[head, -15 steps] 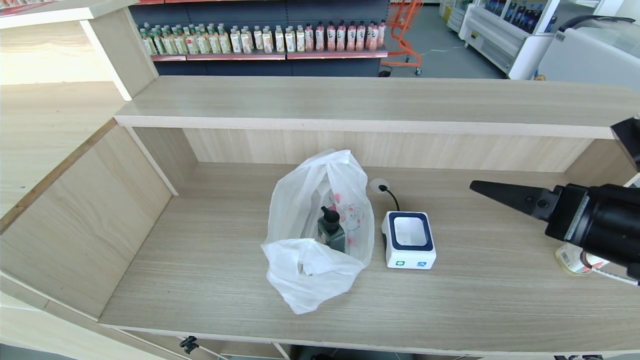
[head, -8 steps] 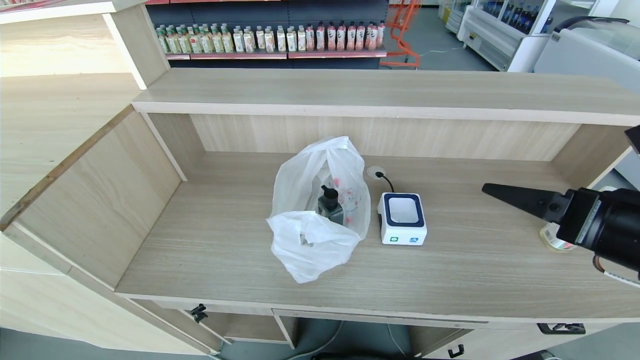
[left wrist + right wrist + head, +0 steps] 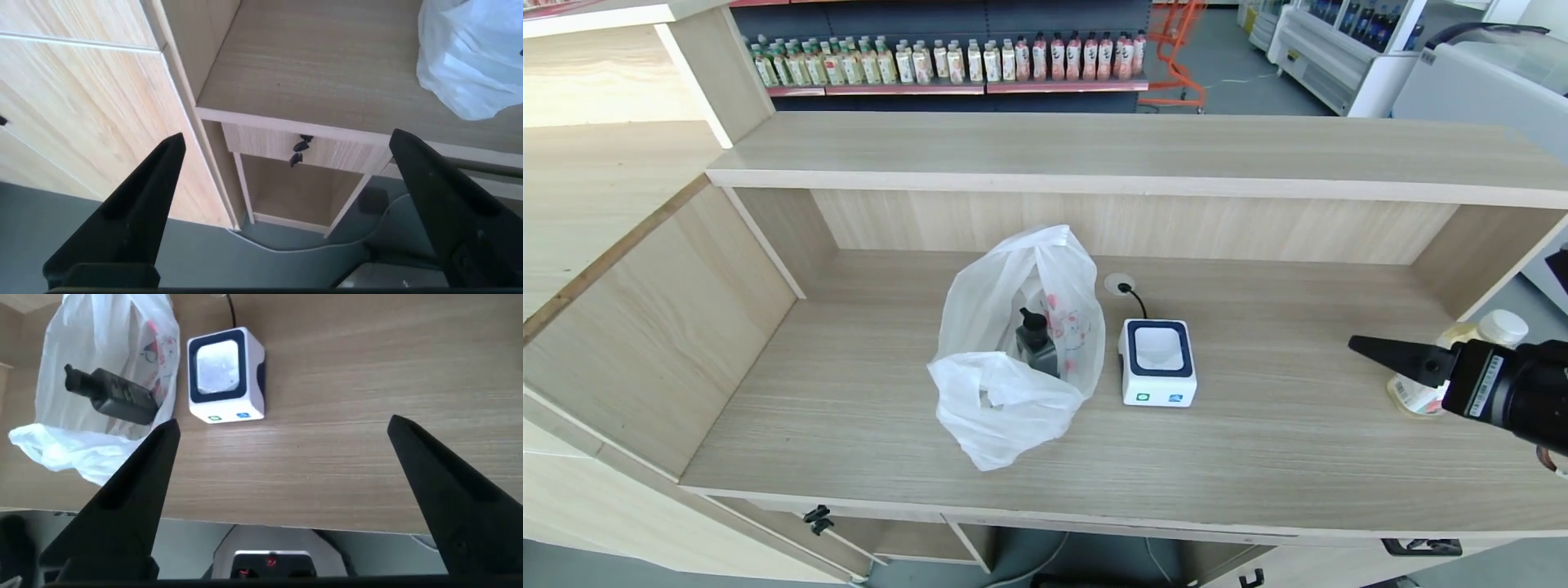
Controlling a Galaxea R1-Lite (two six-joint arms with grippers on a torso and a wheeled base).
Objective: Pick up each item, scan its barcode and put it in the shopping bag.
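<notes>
I count one shopping bag [image 3: 1005,392] and one scanner [image 3: 1157,362], both well to the left of my right gripper [image 3: 282,431]. In that bag is one dark pump bottle [image 3: 1036,343]. One white-capped bottle [image 3: 1413,390] stands just beside my right gripper, and my tools number two, with the left gripper [image 3: 288,139], each having two fingers.
</notes>
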